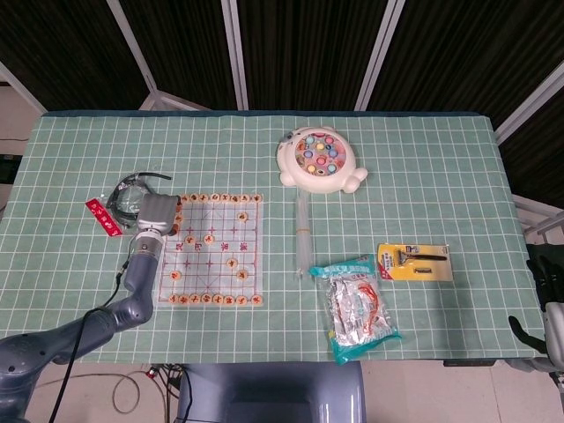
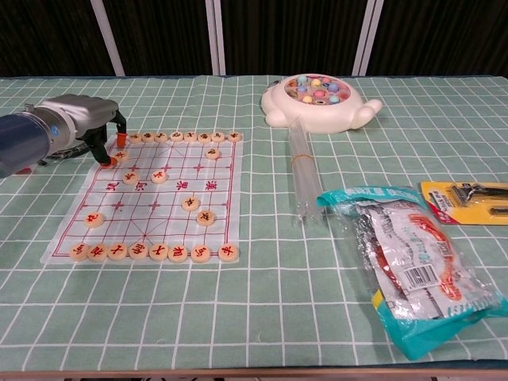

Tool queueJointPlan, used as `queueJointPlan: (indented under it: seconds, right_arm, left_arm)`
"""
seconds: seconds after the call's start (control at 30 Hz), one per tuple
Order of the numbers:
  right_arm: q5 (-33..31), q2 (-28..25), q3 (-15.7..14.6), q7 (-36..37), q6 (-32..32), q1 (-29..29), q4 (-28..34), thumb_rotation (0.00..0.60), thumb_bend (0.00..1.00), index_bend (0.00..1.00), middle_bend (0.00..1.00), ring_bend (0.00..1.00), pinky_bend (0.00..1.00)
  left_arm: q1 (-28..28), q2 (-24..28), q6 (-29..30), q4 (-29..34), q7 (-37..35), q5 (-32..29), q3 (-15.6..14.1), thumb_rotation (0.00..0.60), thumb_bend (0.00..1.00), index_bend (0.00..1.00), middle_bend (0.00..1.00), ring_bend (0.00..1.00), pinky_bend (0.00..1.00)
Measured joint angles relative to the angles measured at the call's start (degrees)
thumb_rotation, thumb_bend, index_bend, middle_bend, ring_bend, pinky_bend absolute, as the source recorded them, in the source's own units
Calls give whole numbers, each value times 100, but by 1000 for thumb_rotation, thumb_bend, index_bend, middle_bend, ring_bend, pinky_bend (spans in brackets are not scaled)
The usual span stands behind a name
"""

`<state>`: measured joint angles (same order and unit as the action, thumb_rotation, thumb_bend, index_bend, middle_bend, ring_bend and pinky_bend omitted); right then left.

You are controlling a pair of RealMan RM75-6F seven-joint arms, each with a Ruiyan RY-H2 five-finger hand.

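Observation:
A clear Chinese chess board [image 1: 207,264] [image 2: 151,214] lies left of centre, with round wooden pieces in rows along its far and near edges and a few scattered between. My left hand [image 1: 156,215] [image 2: 86,117] hangs over the board's far left corner. Its orange-tipped fingers [image 2: 118,140] point down around a piece [image 2: 119,155] at that edge. The frames do not show whether they pinch it. My right hand [image 1: 545,280] hangs low past the table's right edge, holding nothing, dark fingers apart. The chest view does not show it.
A white fishing-game toy [image 1: 321,160] [image 2: 320,101] sits at the far centre, with clear tubes [image 1: 304,233] [image 2: 300,171] lying below it. A teal snack bag [image 1: 359,308] [image 2: 413,254] and a yellow razor card [image 1: 414,262] [image 2: 468,198] lie right. A red tag [image 1: 102,217] and cable [image 1: 132,187] lie left of the board.

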<state>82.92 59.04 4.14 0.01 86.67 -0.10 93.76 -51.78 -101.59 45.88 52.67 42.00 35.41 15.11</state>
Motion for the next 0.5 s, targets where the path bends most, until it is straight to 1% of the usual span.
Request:
queueJointPlan:
  seconds: [0.3, 0.5]
  right_arm:
    - [9, -5, -2, 16, 5, -4, 9, 600, 344, 0, 0, 0, 0]
    - [5, -8, -1, 30, 3, -5, 9, 600, 344, 0, 0, 0, 0]
  left_arm:
    - [-53, -50, -25, -34, 16, -49, -5, 600, 269, 433, 951, 873, 936]
    - [-70, -85, -32, -85, 39, -83, -26, 600, 300, 440, 951, 873, 935]
